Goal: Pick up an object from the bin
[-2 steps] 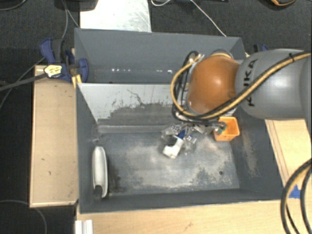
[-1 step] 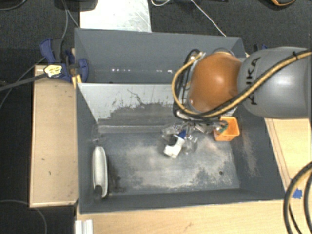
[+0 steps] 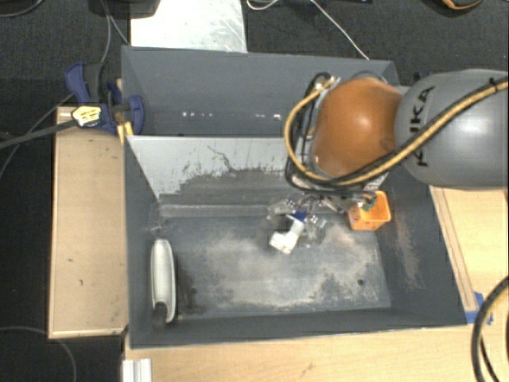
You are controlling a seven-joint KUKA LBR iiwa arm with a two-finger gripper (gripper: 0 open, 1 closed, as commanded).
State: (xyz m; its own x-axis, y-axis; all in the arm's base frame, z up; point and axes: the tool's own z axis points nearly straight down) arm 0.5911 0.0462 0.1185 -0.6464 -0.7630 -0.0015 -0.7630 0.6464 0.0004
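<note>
Near the middle of the bin (image 3: 238,86), somewhat toward the view's right, the hand (image 3: 306,223) is seen low over the floor, under the orange cover (image 3: 354,126) of the wrist. Whether the hand is wide or narrow cannot be told, since it is largely hidden by the cover and the looped cables (image 3: 296,138), and nothing can be said to be held. A small white piece (image 3: 282,242) is found just beside the hand, toward the view's lower left of it; whether the two touch cannot be made out. Its long axis is judged to run slantwise, from lower left to upper right, pointing back at the hand. An orange block (image 3: 371,212) is set on the hand's other side, close to the wrist and near the right wall. A long pale tool (image 3: 162,278) is laid along the left wall, well apart from the hand, its length running up and down the view. Nothing is judged to stand in the way of a short shift toward the white piece; the orange block is the one thing that might be knocked by the wrist.
</note>
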